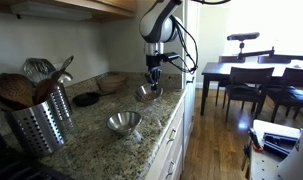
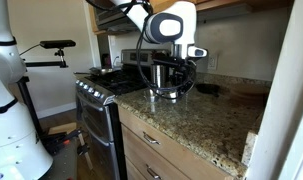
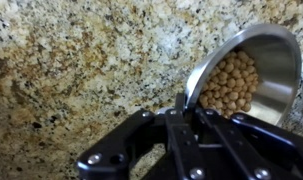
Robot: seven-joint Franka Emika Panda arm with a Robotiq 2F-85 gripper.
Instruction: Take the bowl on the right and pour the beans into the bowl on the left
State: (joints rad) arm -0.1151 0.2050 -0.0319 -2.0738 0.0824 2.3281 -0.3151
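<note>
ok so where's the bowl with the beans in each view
Exterior view: the bean bowl sits mid-frame, beyond the empty bowl.
Exterior view: mid-frame, just under the gripper, hard to make out.
Wrist view: upper right, tilted, beans showing.
Shared landmark: the granite counter.

no readable text, no labels, no brands, no numbers on any surface

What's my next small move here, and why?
Probably move across toward the empty bowl, keeping it level: the end effector looks pinched on the rim of the bean bowl, the beans are inside, and the empty bowl sits apart.
</note>
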